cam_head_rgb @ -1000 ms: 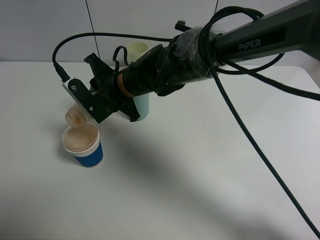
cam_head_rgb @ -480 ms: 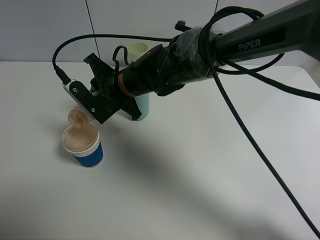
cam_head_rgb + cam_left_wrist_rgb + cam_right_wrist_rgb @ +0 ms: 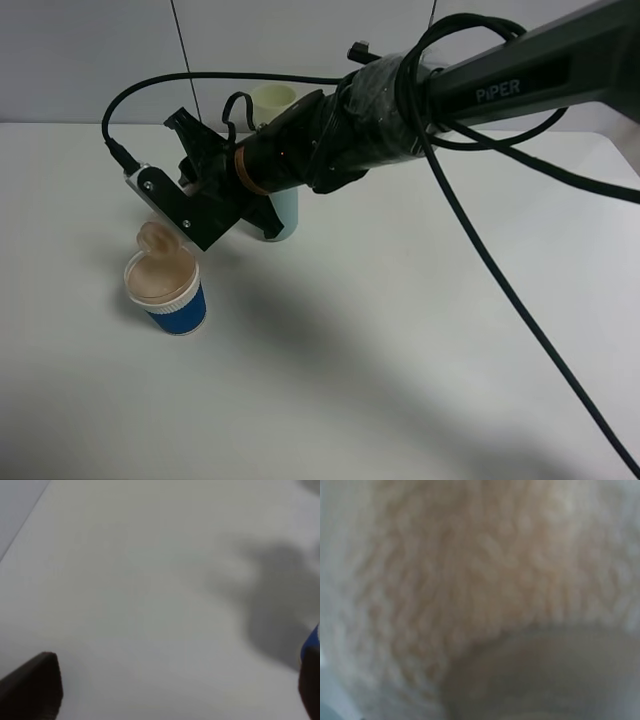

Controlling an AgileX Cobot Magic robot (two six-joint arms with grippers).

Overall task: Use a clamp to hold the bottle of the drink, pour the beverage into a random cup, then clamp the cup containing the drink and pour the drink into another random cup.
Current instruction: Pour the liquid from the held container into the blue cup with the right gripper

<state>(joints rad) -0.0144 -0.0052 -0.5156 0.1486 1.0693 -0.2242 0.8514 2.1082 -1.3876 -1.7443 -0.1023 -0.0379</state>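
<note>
White tabletop (image 3: pixel 400 380) bore the blue-and-white cup (image 3: pixel 170 297) at eight o'clock, not yet filled, with the right gripper (image 3: pixel 175 215) clamped on the bottle (image 3: pixel 154 238) tipped above it, so the pour into the teal tumbler (image 3: pixel 287 212) at its two o'clock was yet to do.

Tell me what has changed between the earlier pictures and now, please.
The right gripper turned slightly, tipping the bottle a little lower toward the blue-and-white cup. Its grip held; that cup, the teal tumbler and the pale yellow tumbler stayed put.
</note>
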